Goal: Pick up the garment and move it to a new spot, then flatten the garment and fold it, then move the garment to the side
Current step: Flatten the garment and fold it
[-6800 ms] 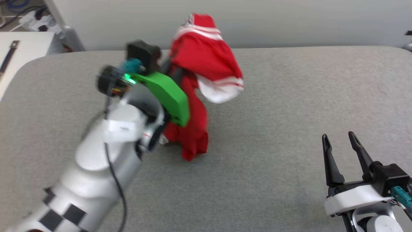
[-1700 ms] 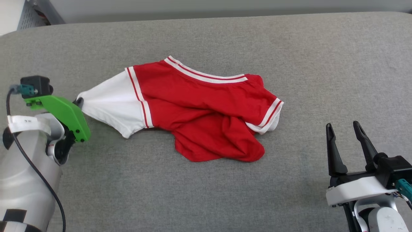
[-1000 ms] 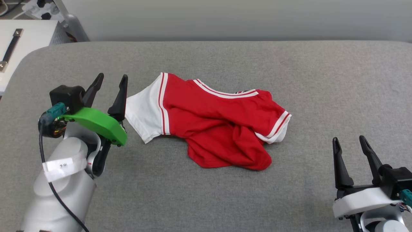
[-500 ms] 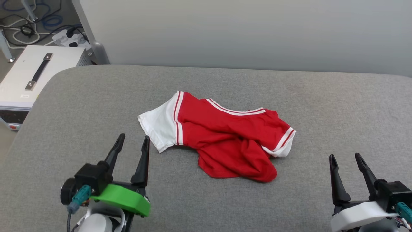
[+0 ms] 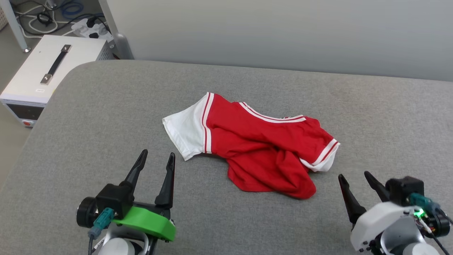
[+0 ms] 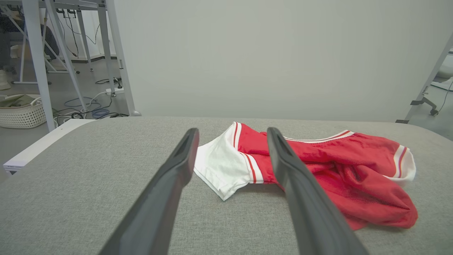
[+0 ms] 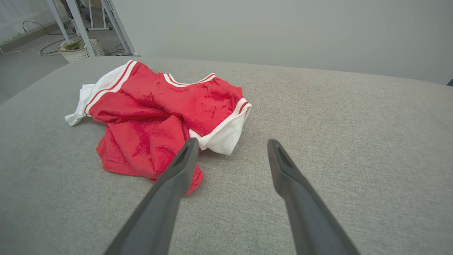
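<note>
The garment is a red jersey with white sleeve cuffs and striped trim. It lies crumpled in the middle of the grey padded table, with one white sleeve spread to the left. My left gripper stands open at the lower left, a short way in front of that sleeve. At the lower right my right gripper is open, just right of the garment's other cuff. Seen from the left wrist, the garment lies beyond the open left gripper. From the right wrist, the garment shows left of the open right gripper.
A white box with a black handle stands on the floor off the table's far left corner, with cables behind it. A grey wall runs along the table's far edge. A white basket sits on the floor to the left.
The left gripper let go of the white sleeve and drew back toward me, open. The garment now lies still on the table. The right gripper tilted leftward toward the garment. The head camera rose.
</note>
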`<state>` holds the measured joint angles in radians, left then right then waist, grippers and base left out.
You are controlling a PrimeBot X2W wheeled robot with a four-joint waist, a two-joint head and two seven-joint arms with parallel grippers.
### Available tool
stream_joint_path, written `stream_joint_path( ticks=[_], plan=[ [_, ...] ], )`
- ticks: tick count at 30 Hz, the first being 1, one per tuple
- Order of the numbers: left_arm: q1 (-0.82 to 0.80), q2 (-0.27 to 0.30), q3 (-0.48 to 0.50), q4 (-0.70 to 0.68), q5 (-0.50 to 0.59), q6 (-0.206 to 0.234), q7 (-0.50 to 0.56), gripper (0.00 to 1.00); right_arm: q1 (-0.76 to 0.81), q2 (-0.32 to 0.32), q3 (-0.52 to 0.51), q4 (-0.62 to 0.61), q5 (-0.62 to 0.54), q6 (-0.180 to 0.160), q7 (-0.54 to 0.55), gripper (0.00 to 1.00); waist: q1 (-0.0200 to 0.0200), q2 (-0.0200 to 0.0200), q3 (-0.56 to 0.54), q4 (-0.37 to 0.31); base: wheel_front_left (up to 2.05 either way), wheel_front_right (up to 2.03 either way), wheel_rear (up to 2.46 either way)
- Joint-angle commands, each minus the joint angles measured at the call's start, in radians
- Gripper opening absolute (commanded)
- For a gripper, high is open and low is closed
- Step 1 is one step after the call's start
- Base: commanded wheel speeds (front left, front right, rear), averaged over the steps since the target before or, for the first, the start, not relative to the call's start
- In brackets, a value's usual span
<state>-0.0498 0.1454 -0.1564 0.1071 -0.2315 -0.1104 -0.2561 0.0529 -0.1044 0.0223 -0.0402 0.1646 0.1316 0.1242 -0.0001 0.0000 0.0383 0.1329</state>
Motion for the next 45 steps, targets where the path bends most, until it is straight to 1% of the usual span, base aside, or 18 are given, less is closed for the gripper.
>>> stream_joint_path(
  ticks=[1,3,6,7,11,13,17,21,26,32,33,34,35,36,40,45],
  plan=[
    [-0.025,-0.012,0.002,0.001,0.009,-0.005,-0.006,1.00,-0.040,-0.015,0.012,-0.012,0.027,-0.001,0.083,1.00,0.0001,0.0000,0.030,0.021,0.00,0.00,0.00],
    [-0.031,-0.017,0.006,0.008,0.014,-0.007,-0.006,1.00,-0.077,-0.027,0.030,-0.019,0.081,-0.001,0.228,1.00,0.0001,0.0000,0.042,0.030,0.00,0.00,0.00],
    [-0.034,-0.012,0.016,0.031,0.021,-0.011,-0.006,1.00,-0.132,-0.045,0.025,-0.017,0.116,-0.001,0.424,1.00,0.0001,0.0000,0.049,0.043,0.00,0.00,0.00],
    [-0.037,-0.008,0.018,0.035,0.025,-0.012,-0.006,1.00,-0.154,-0.039,0.015,-0.018,0.134,-0.001,0.487,1.00,0.0001,0.0000,0.054,0.049,0.00,0.00,0.00],
    [-0.054,-0.002,0.026,0.039,0.027,-0.015,-0.006,1.00,-0.225,-0.027,-0.011,-0.015,0.140,-0.001,0.661,1.00,0.0001,0.0000,0.071,0.071,0.00,0.00,0.00],
    [-0.061,-0.007,0.033,0.036,0.024,-0.016,-0.006,1.00,-0.256,-0.023,-0.022,-0.014,0.130,-0.001,0.715,1.00,0.0001,0.0000,0.082,0.081,0.00,0.00,0.00],
    [-0.073,-0.018,0.038,0.029,0.027,-0.018,-0.006,1.00,-0.297,0.000,-0.065,0.009,0.093,-0.001,0.770,1.00,0.0001,0.0000,0.104,0.100,0.00,0.00,0.00],
    [-0.083,-0.030,0.038,0.024,0.031,-0.019,-0.006,1.00,-0.316,0.020,-0.096,0.030,0.068,-0.001,0.781,1.00,0.0001,0.0000,0.129,0.116,0.00,0.00,0.00],
    [-0.094,-0.039,0.042,0.020,0.035,-0.019,-0.006,1.00,-0.329,0.035,-0.125,0.061,0.046,-0.001,0.765,1.00,0.0001,0.0000,0.157,0.128,0.00,0.00,0.00],
    [-0.103,-0.045,0.044,0.023,0.036,-0.020,-0.006,1.00,-0.339,0.046,-0.135,0.102,0.047,-0.001,0.716,1.00,0.0001,0.0000,0.178,0.129,0.00,0.00,0.00],
    [-0.105,-0.046,0.041,0.024,0.036,-0.020,-0.006,1.00,-0.341,0.047,-0.134,0.111,0.048,-0.001,0.708,0.74,0.0001,0.0000,0.180,0.127,0.00,0.00,0.00],
    [-0.106,-0.046,0.039,0.025,0.036,-0.020,-0.006,1.00,-0.342,0.047,-0.132,0.118,0.049,-0.001,0.703,0.41,0.0001,0.0000,0.182,0.127,0.00,0.00,0.00],
    [-0.109,-0.047,0.037,0.027,0.036,-0.020,-0.006,1.00,-0.344,0.048,-0.130,0.122,0.050,-0.001,0.692,0.03,0.0001,0.0000,0.183,0.125,0.00,0.00,0.00],
    [-0.110,-0.047,0.036,0.028,0.036,-0.020,-0.006,1.00,-0.346,0.048,-0.128,0.125,0.050,-0.001,0.681,0.00,0.0001,0.0000,0.182,0.124,0.00,0.00,0.00],
    [-0.108,-0.043,0.041,0.037,0.034,-0.020,-0.006,1.00,-0.343,0.037,-0.113,0.129,0.058,-0.001,0.620,0.00,0.0001,0.0000,0.161,0.109,0.00,0.00,0.00],
    [-0.094,-0.036,0.044,0.048,0.030,-0.020,-0.006,1.00,-0.313,-0.021,-0.076,0.099,0.072,-0.001,0.553,0.00,0.0001,0.0000,0.112,0.081,0.00,0.00,0.00]
  ],
)
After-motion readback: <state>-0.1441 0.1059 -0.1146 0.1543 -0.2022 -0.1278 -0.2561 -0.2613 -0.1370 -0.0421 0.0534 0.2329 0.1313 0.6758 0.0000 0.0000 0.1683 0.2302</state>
